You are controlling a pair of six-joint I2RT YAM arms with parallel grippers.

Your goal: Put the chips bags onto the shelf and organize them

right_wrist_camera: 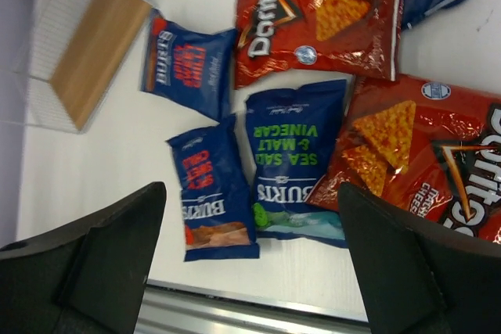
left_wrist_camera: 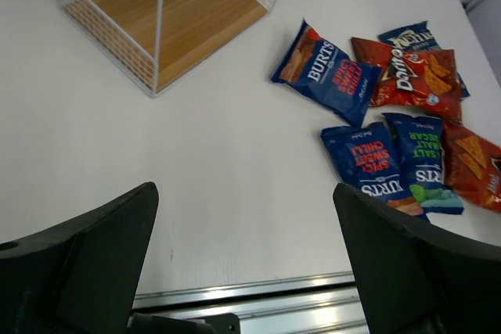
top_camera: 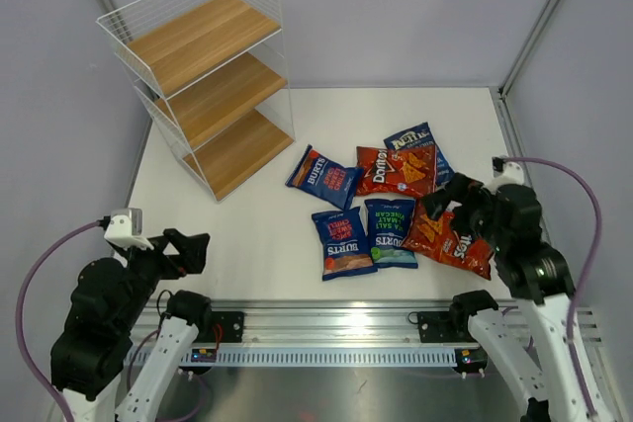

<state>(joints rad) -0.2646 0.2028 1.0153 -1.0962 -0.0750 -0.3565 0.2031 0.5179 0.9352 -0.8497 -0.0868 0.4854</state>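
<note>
At near table edge, left gripper [left_wrist_camera: 244, 189]: jaws spread wide, nothing between them, over bare white table [top_camera: 247, 234]. Right gripper [right_wrist_camera: 250, 189]: jaws likewise wide apart, holding nothing, above the near right side of the bag cluster.

Labels, read from the right wrist view outward:
- Blue bag [right_wrist_camera: 293, 154], "BURTS", green text "SEA SALT & MALT VINEGAR".
- Blue bag [right_wrist_camera: 211, 201] touching its left side, "BURTS"; left wrist view reads "SPICY SWEET CHILLI" in red.
- Red bag [right_wrist_camera: 423, 162] to its right, "Doritos", small text "NACHO CHEESE"; edge overlaps the vinegar bag.
- Second red bag [right_wrist_camera: 321, 13] farther out, "Doritos".
- Third "BURTS" bag [right_wrist_camera: 188, 68], blue with red lettering, flavour not legible, lying tilted, nearest the shelf.
- Blue Kettle bag [top_camera: 415, 137], partly under the far Doritos bag; name only partly readable.

All six bags lie flat on the table, centre to right.

Shelf [top_camera: 203, 76]: white wire, three wooden boards, far left corner, only a small gap from the nearest bag.
</note>
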